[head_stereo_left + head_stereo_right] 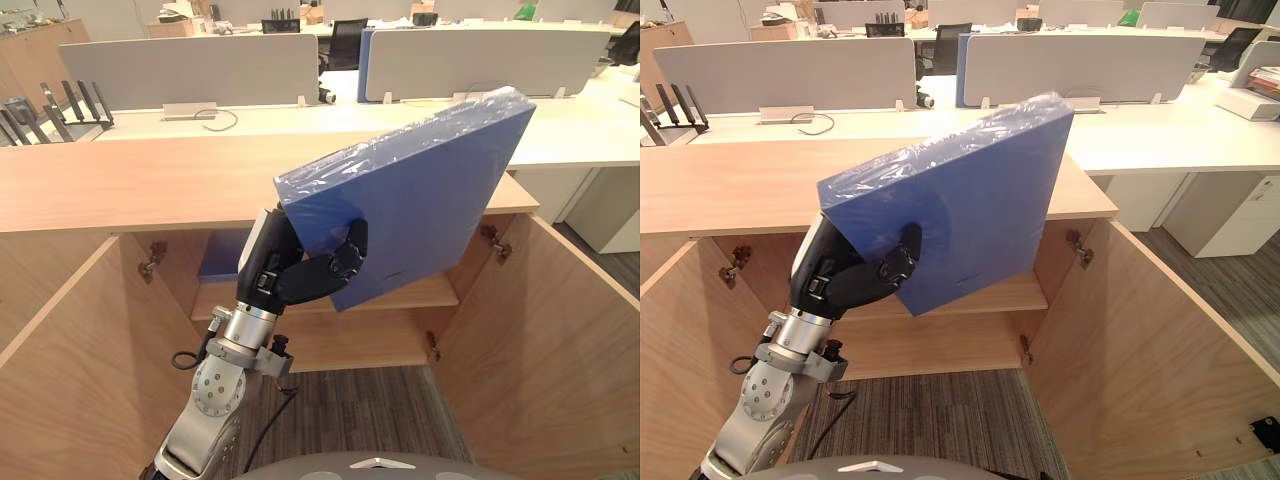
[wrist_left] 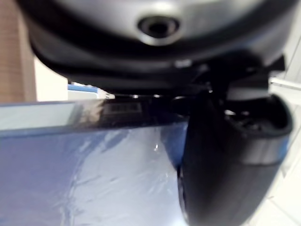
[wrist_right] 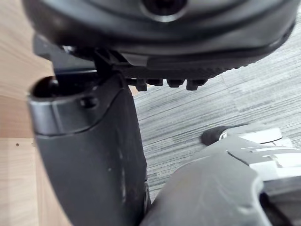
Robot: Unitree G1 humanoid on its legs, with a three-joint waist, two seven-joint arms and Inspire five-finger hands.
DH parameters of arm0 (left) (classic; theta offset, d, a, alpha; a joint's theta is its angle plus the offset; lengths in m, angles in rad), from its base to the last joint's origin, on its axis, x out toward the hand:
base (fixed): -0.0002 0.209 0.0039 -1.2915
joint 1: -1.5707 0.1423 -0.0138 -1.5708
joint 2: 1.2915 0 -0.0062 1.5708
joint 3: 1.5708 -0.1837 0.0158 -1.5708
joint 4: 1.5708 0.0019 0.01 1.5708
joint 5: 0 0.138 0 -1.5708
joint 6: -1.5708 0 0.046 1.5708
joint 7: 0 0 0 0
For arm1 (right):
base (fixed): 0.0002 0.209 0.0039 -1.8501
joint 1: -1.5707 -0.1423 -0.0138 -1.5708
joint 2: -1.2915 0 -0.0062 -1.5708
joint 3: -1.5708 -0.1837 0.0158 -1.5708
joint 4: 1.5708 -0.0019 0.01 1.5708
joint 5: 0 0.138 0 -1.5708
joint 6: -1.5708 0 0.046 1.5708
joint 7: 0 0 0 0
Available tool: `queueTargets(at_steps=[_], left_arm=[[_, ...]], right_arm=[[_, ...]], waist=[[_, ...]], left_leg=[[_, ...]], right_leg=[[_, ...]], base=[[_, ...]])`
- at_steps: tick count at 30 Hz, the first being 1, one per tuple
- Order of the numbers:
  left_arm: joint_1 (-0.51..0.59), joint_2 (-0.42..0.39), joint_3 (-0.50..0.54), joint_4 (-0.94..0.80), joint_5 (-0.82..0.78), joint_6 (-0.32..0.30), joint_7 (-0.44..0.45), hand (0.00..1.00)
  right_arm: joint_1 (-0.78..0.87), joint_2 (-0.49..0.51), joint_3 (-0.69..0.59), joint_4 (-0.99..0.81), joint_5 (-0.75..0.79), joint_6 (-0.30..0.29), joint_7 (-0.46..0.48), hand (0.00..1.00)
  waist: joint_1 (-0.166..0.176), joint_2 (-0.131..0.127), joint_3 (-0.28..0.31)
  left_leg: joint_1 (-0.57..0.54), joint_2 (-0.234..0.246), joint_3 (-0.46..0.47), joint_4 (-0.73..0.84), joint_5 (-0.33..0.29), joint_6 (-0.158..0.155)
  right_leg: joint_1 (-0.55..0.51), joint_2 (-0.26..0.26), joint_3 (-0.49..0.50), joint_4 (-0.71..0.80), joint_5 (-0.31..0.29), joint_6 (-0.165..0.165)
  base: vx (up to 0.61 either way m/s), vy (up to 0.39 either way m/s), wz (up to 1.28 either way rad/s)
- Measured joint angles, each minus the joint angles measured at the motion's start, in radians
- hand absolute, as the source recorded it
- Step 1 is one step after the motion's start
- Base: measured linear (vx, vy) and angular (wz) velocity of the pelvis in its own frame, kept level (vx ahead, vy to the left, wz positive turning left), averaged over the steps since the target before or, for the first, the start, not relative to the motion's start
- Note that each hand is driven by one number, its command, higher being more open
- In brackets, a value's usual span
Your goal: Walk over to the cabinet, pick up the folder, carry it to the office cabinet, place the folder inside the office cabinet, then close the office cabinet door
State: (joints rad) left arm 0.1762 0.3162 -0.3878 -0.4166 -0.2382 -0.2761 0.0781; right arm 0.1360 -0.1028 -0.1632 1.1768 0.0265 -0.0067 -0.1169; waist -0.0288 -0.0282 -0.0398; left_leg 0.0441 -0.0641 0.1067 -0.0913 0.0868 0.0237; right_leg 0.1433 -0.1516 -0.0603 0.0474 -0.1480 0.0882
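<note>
My left hand [image 1: 300, 268] is shut on the lower corner of a thick blue folder [image 1: 420, 190] wrapped in clear plastic. It holds the folder tilted, in the air before the open wooden office cabinet [image 1: 150, 180]. In the left wrist view the folder [image 2: 84, 179] lies right against the palm with the thumb [image 2: 225, 165] over its face. Both cabinet doors [image 1: 545, 330] stand swung out. A second blue folder [image 1: 225, 255] lies on the inner shelf [image 1: 425, 293], at its left behind my hand. My right hand [image 3: 89, 155] hangs low over grey carpet beside a wooden panel, relaxed and holding nothing.
The left cabinet door [image 1: 60, 340] stands close beside my left arm. Behind the cabinet run white desks with grey dividers [image 1: 190, 65], a black file rack [image 1: 50, 110] at far left and an office chair [image 1: 345, 40]. Grey carpet [image 1: 350, 410] covers the floor.
</note>
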Motion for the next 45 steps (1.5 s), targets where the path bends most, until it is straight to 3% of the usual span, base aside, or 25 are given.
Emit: queueTargets(at_steps=[5, 10, 19, 23, 33, 45], left_arm=[[0.041, 0.007, -0.001, 0.163, -0.004, 0.062, -0.038, 0.00], [0.071, 0.007, -0.001, 0.234, 0.000, 0.069, -0.064, 0.00], [0.070, -0.013, 0.026, 0.252, 0.024, 0.078, -0.053, 0.00], [0.068, -0.049, 0.043, 0.251, 0.054, 0.078, -0.054, 0.00], [0.066, -0.065, 0.054, 0.251, 0.092, 0.078, -0.062, 0.00], [0.025, -0.060, 0.097, 0.250, 0.001, 0.078, -0.162, 0.00]], right_arm=[[0.032, 0.007, 0.072, -0.192, 0.120, -0.016, -0.010, 1.00], [0.036, 0.040, 0.077, -0.353, 0.148, -0.057, -0.015, 1.00], [0.043, 0.043, 0.049, -0.541, 0.187, -0.083, -0.041, 1.00], [0.052, 0.043, 0.045, -0.623, 0.185, -0.108, -0.041, 1.00], [0.089, 0.048, 0.048, -0.772, 0.167, -0.110, -0.018, 1.00], [0.031, -0.038, 0.050, -1.008, 0.138, -0.117, 0.053, 1.00]], waist=[[-0.004, 0.001, 0.005], [-0.002, -0.005, 0.014], [-0.005, -0.008, 0.033], [-0.029, -0.005, 0.031], [-0.029, -0.001, 0.027], [-0.020, -0.009, 0.029]], left_leg=[[-0.001, 0.001, 0.001, 0.000, 0.001, -0.001], [-0.006, 0.001, 0.006, 0.001, -0.005, -0.009], [-0.021, 0.006, 0.008, 0.006, -0.004, -0.007], [-0.020, 0.008, 0.006, 0.005, -0.005, -0.008], [-0.020, 0.011, 0.009, 0.005, -0.008, -0.012], [-0.021, 0.004, -0.003, 0.006, -0.003, -0.005]], right_leg=[[0.000, 0.001, 0.002, -0.006, -0.003, -0.006], [-0.004, 0.000, 0.008, -0.013, -0.002, -0.003], [-0.021, 0.002, 0.040, -0.033, 0.022, 0.005], [-0.024, 0.003, 0.043, -0.029, 0.023, 0.005], [-0.040, 0.007, 0.059, -0.013, 0.023, 0.006], [-0.042, 0.008, 0.050, 0.002, 0.021, 0.004]], base=[[-0.01, -0.005, -0.01], [0.00, -0.004, -0.02], [0.01, -0.007, -0.09], [-0.02, -0.015, -0.03], [-0.03, -0.006, -0.04], [0.00, -0.002, 0.00]])
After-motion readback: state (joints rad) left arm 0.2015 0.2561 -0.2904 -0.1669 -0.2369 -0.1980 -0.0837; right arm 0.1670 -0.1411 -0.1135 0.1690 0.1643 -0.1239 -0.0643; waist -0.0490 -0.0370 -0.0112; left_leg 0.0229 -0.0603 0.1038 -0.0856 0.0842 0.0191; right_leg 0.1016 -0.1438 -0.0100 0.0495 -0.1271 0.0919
